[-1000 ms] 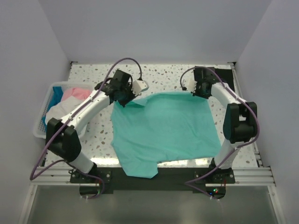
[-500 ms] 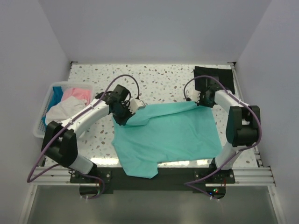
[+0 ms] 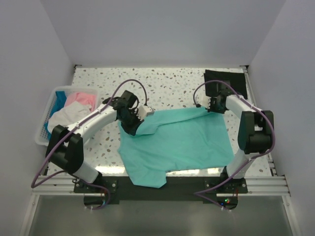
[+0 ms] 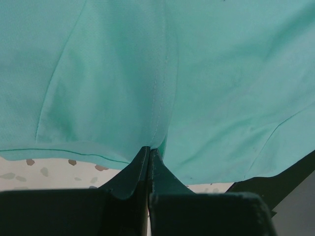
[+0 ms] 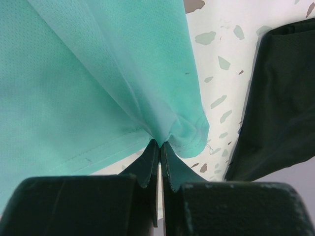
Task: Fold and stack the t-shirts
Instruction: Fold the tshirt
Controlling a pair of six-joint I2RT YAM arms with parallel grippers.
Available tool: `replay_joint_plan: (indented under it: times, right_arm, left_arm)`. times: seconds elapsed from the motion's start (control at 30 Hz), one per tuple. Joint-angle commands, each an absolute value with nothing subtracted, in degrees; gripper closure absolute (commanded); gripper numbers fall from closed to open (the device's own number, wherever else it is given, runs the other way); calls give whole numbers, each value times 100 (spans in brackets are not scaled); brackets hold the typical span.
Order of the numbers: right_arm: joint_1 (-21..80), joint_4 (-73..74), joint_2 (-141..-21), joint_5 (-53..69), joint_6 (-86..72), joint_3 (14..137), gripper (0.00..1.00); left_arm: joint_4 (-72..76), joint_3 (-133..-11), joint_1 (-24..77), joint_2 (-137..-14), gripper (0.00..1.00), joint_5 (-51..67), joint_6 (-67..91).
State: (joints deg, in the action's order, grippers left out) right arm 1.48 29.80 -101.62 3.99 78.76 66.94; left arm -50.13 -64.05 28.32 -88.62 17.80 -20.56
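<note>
1. The left gripper [image 3: 135,129] and right gripper [image 3: 209,108] have pulled back toward the bases.
2. The teal shirt [image 3: 177,142] has had its far edge dragged along with them.
3. The black shirt [image 3: 224,77] now shows, far right.

No text, label or number can be read (anywhere).
</note>
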Motion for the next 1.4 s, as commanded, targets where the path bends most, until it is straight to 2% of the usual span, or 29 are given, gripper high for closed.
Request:
replay_joint_plan:
  times: [0.0, 0.4, 1.17, 1.2, 1.23, 1.27, 1.3, 1.33, 1.37]
  right_arm:
    - [79, 2962, -9914, 378, 8103, 6820, 100]
    - [17, 2830, -9738, 299, 8437, 6347, 100]
    - [26, 3085, -9449, 150, 8577, 5846, 100]
    - [9, 3102, -9431, 123, 8630, 5801, 100]
    - [17, 3120, -9378, 45, 8657, 5775, 98]
    - [18, 3172, -9343, 18, 8675, 5766, 85]
    - [18, 3208, -9299, 9, 8657, 5800, 72]
    - [18, 3452, -9247, 9, 8579, 5870, 35]
    - [-165, 3672, -9229, 35, 8509, 6167, 22]
  left_arm:
    - [-5123, -6425, 2848, -8719, 100, 2003, -2004]
    - [-5256, -6364, 2839, -8473, 100, 2285, -2197]
    - [-5300, -5994, 2839, -8499, 100, 1889, -2636]
    - [-5335, -5985, 2839, -8508, 95, 1933, -2672]
    - [-5370, -5994, 2839, -8517, 90, 2029, -2707]
    - [-5475, -6055, 2839, -8508, 84, 2082, -2785]
    - [-5519, -6090, 2839, -8473, 62, 2100, -2804]
    - [-5572, -6134, 2813, -8447, 57, 2144, -2847]
    - [-5590, -6248, 2752, -8359, 54, 2179, -2865]
